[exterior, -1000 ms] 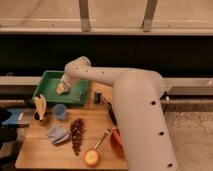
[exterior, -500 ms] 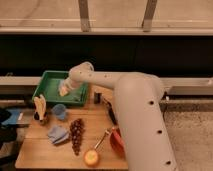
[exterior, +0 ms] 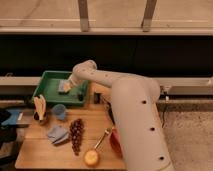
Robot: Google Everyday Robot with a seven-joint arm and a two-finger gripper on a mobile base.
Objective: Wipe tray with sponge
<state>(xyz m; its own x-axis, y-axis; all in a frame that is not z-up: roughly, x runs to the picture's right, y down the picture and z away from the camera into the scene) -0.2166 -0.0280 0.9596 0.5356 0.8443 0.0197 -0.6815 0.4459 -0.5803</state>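
Saw the white arm (exterior: 125,95) reaching left from the lower right, across the pale wooden surface (exterior: 35,152) to the green rectangular plastic tray (exterior: 49,76) at the back left. Found the gripper (exterior: 71,86) down inside the tray, toward its right half. Spotted the small yellowish and grey sponge (exterior: 63,88) just left of the gripper, low over the tray floor, touching the gripper or nearly so. Could not tell the gripper's hold, clenched or released. Noted in front of the tray a light blue cup (exterior: 59,111), and left of that a dark holder with yellow pieces (exterior: 39,106). Counted nearer the front edge a crumpled blue cloth (exterior: 57,134), a bunch of dark grapes (exterior: 76,135) just beside it, and a round orange-yellow fruit (exterior: 91,158).
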